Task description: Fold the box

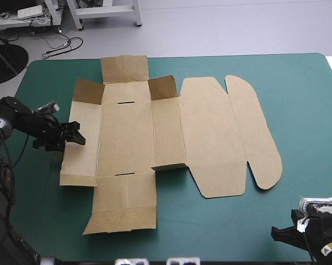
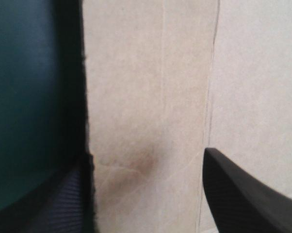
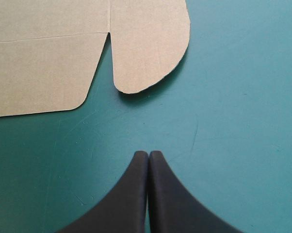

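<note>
High view: one brown box (image 1: 127,138).

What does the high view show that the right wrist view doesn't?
High only: the whole box as a mostly flat sheet, two far corner flaps raised, and the left claw at its left edge. Right wrist only: the right claw clearly shut, fingers meeting in a point, short of the box. Both: the box's rounded end flap and the teal-green cover.
</note>
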`<state>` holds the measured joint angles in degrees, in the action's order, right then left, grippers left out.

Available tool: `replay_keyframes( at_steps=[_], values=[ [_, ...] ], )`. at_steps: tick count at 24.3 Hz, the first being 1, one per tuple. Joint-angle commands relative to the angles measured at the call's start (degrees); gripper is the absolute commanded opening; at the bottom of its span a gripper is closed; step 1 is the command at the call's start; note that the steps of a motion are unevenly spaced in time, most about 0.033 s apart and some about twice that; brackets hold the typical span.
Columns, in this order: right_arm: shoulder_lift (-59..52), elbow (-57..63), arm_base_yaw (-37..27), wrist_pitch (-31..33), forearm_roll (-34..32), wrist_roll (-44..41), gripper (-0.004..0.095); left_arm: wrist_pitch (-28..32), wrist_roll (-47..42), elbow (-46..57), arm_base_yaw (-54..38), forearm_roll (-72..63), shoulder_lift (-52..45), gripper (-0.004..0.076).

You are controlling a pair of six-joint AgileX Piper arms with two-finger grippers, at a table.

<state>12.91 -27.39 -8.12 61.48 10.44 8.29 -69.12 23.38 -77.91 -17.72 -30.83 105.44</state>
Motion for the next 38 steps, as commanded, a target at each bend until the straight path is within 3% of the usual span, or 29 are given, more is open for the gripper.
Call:
replay_keyframes(
  at_steps=[1,7,9,10,12,20,28,38],
  values=[
    [0.7,-1.5,0.1,-3.4,0.4,0.0,-0.0020,-4.3,0.1,0.4,1.6,-3.1,-2.4,0.0475],
    [0.7,-1.5,0.1,-3.4,0.4,0.0,-0.0020,-2.4,-0.2,3.1,3.7,-3.2,-2.4,0.0430],
    [0.7,-1.5,0.1,-3.4,0.4,0.0,-0.0020,-2.4,-0.3,3.1,3.8,-4.2,-2.4,0.0288],
    [0.7,-1.5,0.1,-3.4,0.4,0.0,-0.0020,-2.0,-0.3,3.1,3.8,-5.2,-2.4,0.0148],
    [0.7,-1.5,0.1,-3.4,0.7,0.0,-0.0020,-0.9,-0.3,3.1,3.8,-7.4,-2.4,-0.0006],
    [0.7,-1.5,0.1,-3.4,0.8,0.0,-0.0020,-5.0,11.7,-7.9,7.8,-0.2,-7.1,-0.0009],
    [0.7,-1.5,0.1,-3.4,0.8,0.5,-0.0020,-3.3,13.1,-21.2,23.3,22.7,-11.9,-0.0010],
    [0.7,-1.5,0.1,-3.4,0.8,0.5,-0.0020,9.9,13.3,-24.9,41.2,40.3,-11.7,-0.0010]
  ],
)
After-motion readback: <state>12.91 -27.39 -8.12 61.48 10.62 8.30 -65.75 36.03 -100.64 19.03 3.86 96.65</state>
